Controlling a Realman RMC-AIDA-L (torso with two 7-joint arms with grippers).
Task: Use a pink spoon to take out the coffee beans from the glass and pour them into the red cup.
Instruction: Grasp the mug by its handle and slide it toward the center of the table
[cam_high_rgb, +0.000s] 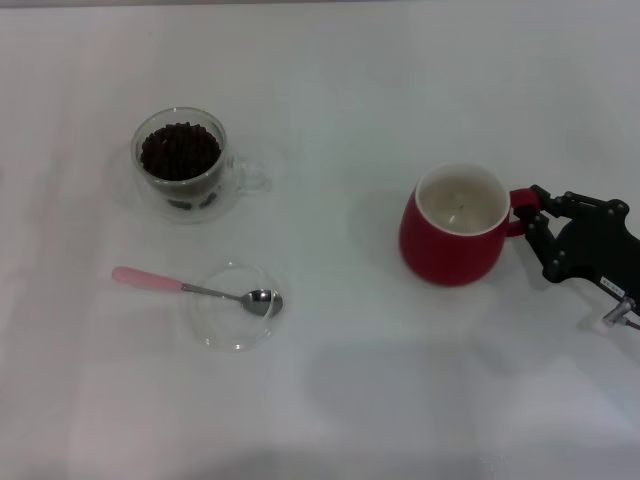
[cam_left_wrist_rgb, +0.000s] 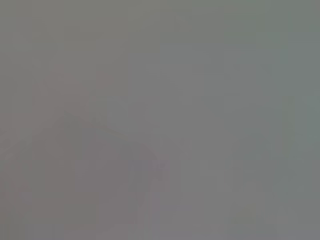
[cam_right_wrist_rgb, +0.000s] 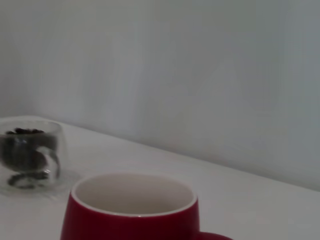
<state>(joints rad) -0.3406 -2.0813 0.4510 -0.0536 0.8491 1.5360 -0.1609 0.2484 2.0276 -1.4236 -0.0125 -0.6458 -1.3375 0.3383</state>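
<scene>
The glass (cam_high_rgb: 228, 176) stands at the far left of the white table, filled with coffee beans (cam_high_rgb: 180, 150). Nearer to me lies the pink spoon (cam_high_rgb: 150, 280), its silver bowl resting in a shallow clear dish (cam_high_rgb: 222, 330). On the right, the red cup (cam_high_rgb: 455, 240) stands upright and shows an off-white inside. My right gripper (cam_high_rgb: 530, 208) is at the cup's handle, its black fingers closed around it. The right wrist view shows the red cup (cam_right_wrist_rgb: 132, 207) close up, with the glass (cam_right_wrist_rgb: 31, 155) and coffee beans (cam_right_wrist_rgb: 22, 132) beyond it. My left gripper is out of view.
The white table (cam_high_rgb: 330, 400) spreads between the spoon and the red cup. A pale wall (cam_right_wrist_rgb: 200, 75) rises behind the table in the right wrist view. The left wrist view shows only a flat grey blur.
</scene>
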